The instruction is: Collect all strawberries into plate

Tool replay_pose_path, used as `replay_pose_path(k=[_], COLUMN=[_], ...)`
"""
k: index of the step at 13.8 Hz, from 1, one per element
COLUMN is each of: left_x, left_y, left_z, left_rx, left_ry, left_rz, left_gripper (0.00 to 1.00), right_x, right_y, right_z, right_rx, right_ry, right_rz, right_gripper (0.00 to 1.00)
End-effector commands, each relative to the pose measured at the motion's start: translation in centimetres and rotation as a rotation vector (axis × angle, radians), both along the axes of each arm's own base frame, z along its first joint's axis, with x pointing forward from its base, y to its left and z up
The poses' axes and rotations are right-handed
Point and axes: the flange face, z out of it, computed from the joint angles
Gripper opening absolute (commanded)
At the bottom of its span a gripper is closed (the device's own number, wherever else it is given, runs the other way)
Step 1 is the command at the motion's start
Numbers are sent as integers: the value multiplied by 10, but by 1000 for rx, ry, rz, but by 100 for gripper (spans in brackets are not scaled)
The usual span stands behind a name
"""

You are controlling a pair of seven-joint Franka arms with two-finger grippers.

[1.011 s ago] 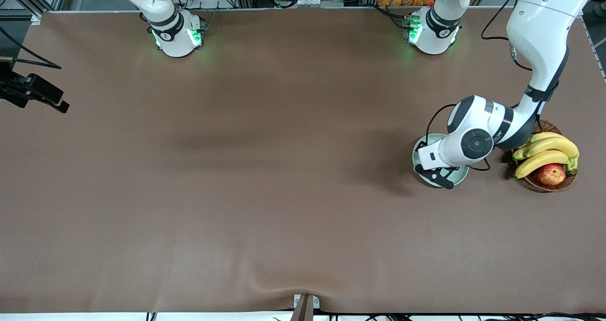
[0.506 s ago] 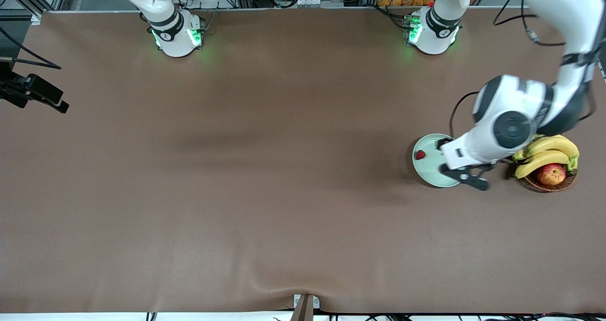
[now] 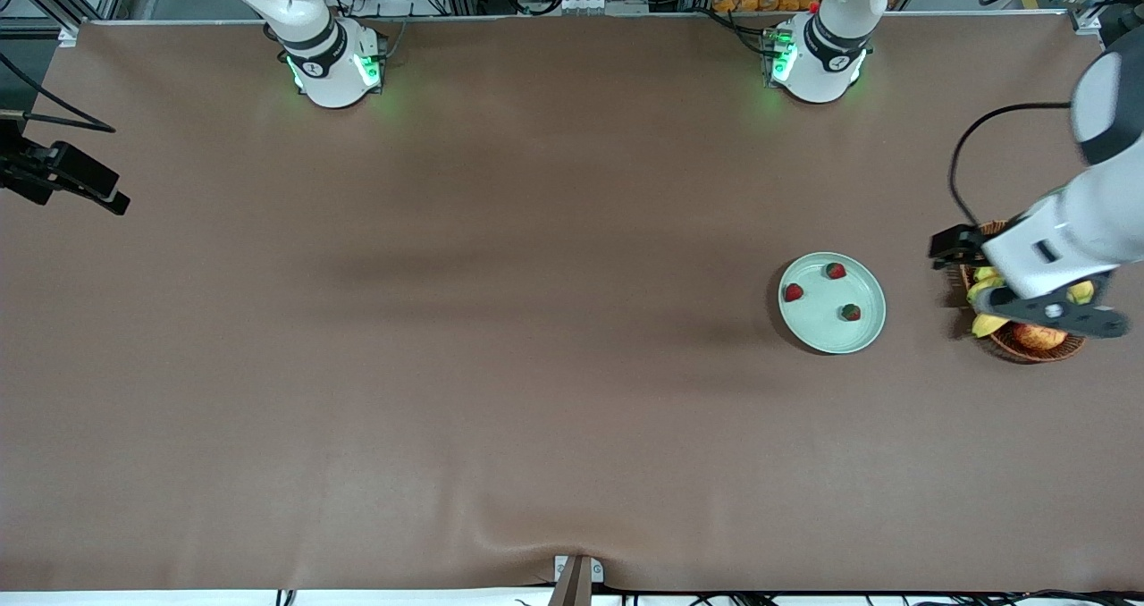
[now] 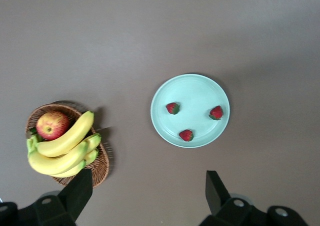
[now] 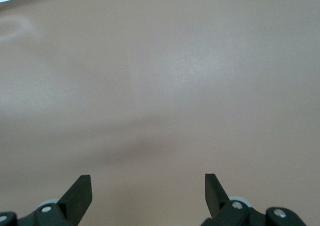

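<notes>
The left gripper (image 3: 1046, 307) has lifted off the plate (image 3: 809, 329) and swung toward the left arm's end of the table — it now hangs over the wicker basket (image 3: 1037, 349), jaws spread wide and empty. You can count all three strawberries (image 3: 835, 271) in the mint-green plate, apart from one another, so the collecting looks done. Should you need to shift one, expect a light, soft berry that bruises under a hard squeeze — take it across its red flanks, not by the leafy cap. The plate's raised rim should keep them from rolling out. Bare brown table lies open on all sides of the plate; only the basket, with its bananas (image 4: 65, 148) and apple (image 4: 51, 125), stands near it. The right gripper (image 5: 148, 198) waits over empty tabletop, jaws also spread.
</notes>
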Motion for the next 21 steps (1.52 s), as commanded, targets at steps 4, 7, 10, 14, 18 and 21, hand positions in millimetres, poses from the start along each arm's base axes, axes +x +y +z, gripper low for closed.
replay_pose_path(k=[4,7,10,14,18,21], left_x=[-30,-45,-68,-78,-103,-119], left_y=[-14,2,17,17,8,-1], left_z=[99,125,125,124,112,114], left_rx=[0,13,-77,-77,-58,-55], left_ry=[-191,-238,-194,-184,-157,-151], left_rz=[139,176,235,246,253,241], left_gripper=[100,100,100,100,100,100], right_x=[2,2,2,2,2,2], right_y=[-1,-1,-2,-2,-2,-2], right_z=[3,3,3,3,3,2], right_rx=[-16,-16,-16,-16,-16,-16], right_ry=[2,0,2,2,2,3], right_rz=[7,6,6,6,6,6], right_gripper=[100,100,100,100,100,100])
